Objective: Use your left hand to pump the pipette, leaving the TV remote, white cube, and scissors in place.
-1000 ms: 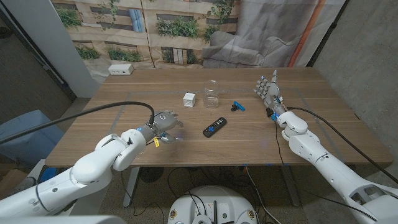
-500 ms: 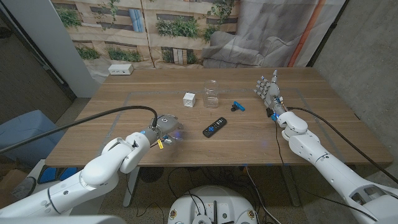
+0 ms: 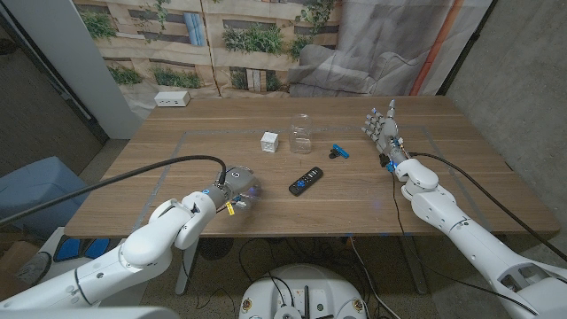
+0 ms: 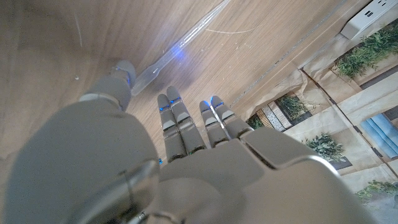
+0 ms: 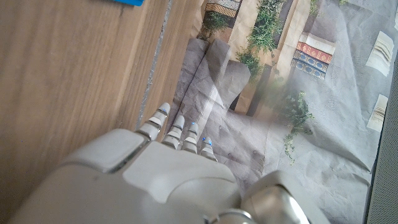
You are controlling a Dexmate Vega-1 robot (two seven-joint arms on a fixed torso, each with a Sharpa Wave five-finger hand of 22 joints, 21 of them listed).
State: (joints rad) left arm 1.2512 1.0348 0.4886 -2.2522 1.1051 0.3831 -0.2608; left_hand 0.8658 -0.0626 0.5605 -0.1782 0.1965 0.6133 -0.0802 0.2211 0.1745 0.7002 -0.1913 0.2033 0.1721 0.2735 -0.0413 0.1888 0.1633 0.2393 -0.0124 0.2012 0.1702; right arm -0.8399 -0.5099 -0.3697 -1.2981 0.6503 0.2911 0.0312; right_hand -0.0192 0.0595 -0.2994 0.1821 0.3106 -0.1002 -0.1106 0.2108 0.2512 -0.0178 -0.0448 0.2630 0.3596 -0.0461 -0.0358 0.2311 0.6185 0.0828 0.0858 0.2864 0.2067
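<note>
1. Wooden table [image 3: 177,155] under a printed backdrop of buildings and greenery, grey sheeting to the right, and a white power strip [image 3: 172,98] at the far left corner.

2. Out in the middle, the bystanders line up: white cube [image 3: 269,141], a clear jar [image 3: 301,133], the blue-handled scissors [image 3: 339,151] and the black TV remote [image 3: 305,181], all well apart from the action.

3. Down at the near left, the left hand [image 3: 236,182] hangs over the table, fingers pointing forward and partly open, nothing in its grasp.

4. And there is the pipette [image 4: 177,50]! The left wrist view catches it lying flat on the wood, a clear slim tube just past the fingertips [image 4: 172,94], seemingly not yet touched.

5. The thumb [image 4: 121,78] sits close to one end of the tube; whether that end is the bulb, I cannot tell.

6. Handling call: this looks like thin, light plastic, soft at the bulb, likely to skid or roll on smooth wood if nudged.

7. So the place to take it would be the bulb, pinched between thumb and a finger, squeezing gently rather than pressing it flat against the table.

8. Over on the right, the right hand [image 3: 383,127] stands upright near the table's edge, fingers extended and apart, holding nothing.
</note>
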